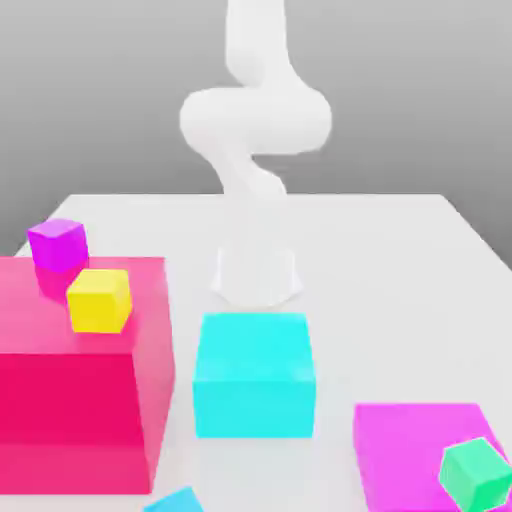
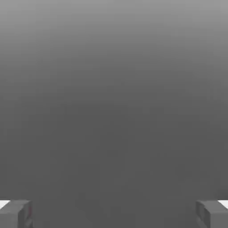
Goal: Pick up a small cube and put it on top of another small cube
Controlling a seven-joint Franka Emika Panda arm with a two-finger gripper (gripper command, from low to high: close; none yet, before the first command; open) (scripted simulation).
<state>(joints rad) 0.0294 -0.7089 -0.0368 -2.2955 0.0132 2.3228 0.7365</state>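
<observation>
Cubes and blocks sitting on a flat white desk. Standing at the back, a white robot arm, bending over and rising up out of the exterior view.

Lying at the very front edge of the exterior view, a small sky-blue cube, matte and plain, cut off so just its top part is peeking in. Sitting just in front of the big pink block and the big cyan block, between the two.

Resting on top of the big pink block, a small yellow cube. Sitting behind the yellow cube, over on the exterior view's left, a small purple cube; hard to say if touching the big pink block or not. Lying on the exterior view's right, a flat magenta block, with a small green cube tilting on its front corner.

Showing in the hand view, two grey fingertips of the tool, standing wide apart. Holding nothing, with just plain grey between them.
</observation>
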